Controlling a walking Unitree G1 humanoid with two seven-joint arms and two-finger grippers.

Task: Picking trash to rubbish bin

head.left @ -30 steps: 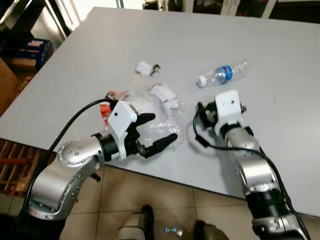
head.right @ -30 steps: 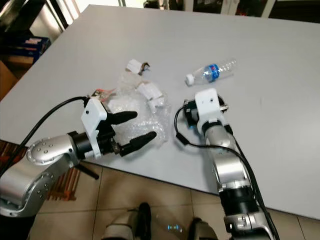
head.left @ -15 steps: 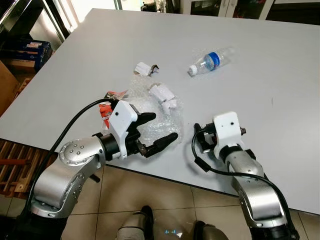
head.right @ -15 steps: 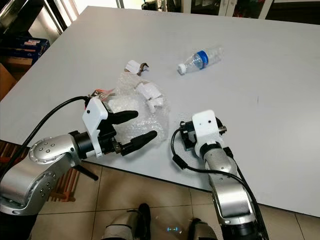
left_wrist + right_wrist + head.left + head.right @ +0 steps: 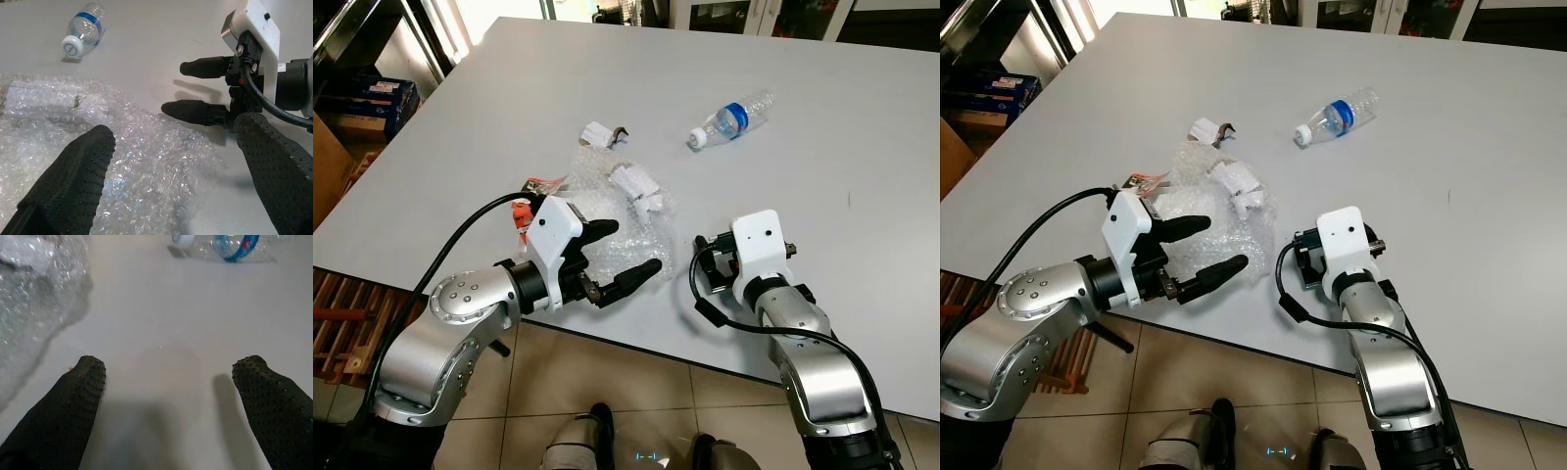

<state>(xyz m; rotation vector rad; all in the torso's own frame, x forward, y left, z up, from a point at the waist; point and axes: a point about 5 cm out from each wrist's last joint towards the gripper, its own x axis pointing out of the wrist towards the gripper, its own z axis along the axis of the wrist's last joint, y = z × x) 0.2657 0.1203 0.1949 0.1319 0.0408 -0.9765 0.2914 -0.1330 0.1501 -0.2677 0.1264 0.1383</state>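
From the head camera you see your left gripper (image 5: 625, 253) with its two black fingers spread, hovering low over the near edge of the crumpled sheet of clear bubble wrap (image 5: 612, 220) on the pale grey table (image 5: 862, 137); a red-and-white scrap of wrapper (image 5: 524, 201) lies just beside its white wrist housing, and a small torn white paper piece (image 5: 597, 133) sits beyond the wrap. Your right gripper (image 5: 1304, 264) rests above bare tabletop just beside the wrap, with the clear plastic water bottle with a blue label (image 5: 1337, 115) lying on its side well ahead of it. The left wrist camera shows the bubble wrap (image 5: 122, 166) between and beneath your parted fingers (image 5: 73, 181), nothing pinched yet, the bottle (image 5: 84, 32) far ahead. The right wrist camera shows fingers (image 5: 68, 406) held wide over empty table, the bottle (image 5: 230, 245) straight ahead and apart. You seem to be at the reach-to-grasp step; next, move the right gripper forward to the bottle.
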